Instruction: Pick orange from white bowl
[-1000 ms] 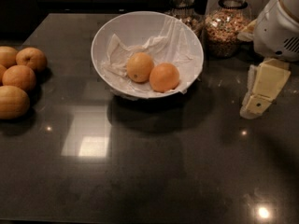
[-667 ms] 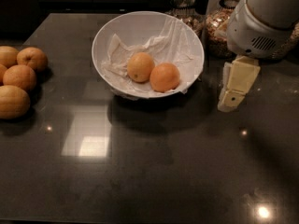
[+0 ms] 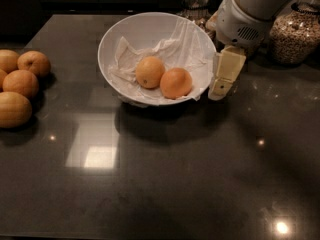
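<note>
White bowl point(image 3: 113, 43), one, sitting just left of gripper point(image 3: 219, 90), holding orange point(image 3: 176, 83), one; paler fruit point(image 3: 150, 72), one. Gripper is pointing downward (grasp: cannot tell).

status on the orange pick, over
Gripper beside white bowl's right rim, outside it. Orange in bowl, not gripped, paler fruit beside it. Bowl wall between gripper and orange.

Smooth deep-col. orange point(image 3: 176, 82) in paper-lined white bowl point(image 3: 111, 36); end effector point(image 3: 218, 91) just outside rim
</note>
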`<state>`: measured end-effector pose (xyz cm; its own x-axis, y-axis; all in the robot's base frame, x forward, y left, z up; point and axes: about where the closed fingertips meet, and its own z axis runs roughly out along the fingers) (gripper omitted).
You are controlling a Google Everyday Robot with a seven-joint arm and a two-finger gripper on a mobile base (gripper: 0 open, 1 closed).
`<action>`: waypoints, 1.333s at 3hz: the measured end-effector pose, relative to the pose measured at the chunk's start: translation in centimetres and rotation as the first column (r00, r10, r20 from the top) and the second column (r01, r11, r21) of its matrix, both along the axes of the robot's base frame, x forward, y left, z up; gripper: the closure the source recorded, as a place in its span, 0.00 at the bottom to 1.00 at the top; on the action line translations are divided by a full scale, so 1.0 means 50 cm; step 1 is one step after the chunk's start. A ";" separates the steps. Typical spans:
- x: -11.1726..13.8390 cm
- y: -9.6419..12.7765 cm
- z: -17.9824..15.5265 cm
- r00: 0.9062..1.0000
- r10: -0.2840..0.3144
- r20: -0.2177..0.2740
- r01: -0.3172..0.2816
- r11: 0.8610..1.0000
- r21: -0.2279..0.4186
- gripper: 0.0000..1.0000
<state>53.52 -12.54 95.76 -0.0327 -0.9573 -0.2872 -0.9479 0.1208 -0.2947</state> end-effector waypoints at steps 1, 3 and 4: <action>0.020 0.017 -0.018 1.000 -0.029 0.006 0.029 0.998 0.059 0.00; 0.085 0.092 -0.074 0.996 -0.083 -0.025 0.086 0.981 0.175 0.10; 0.106 0.108 -0.100 0.995 -0.088 -0.037 0.094 0.973 0.210 0.32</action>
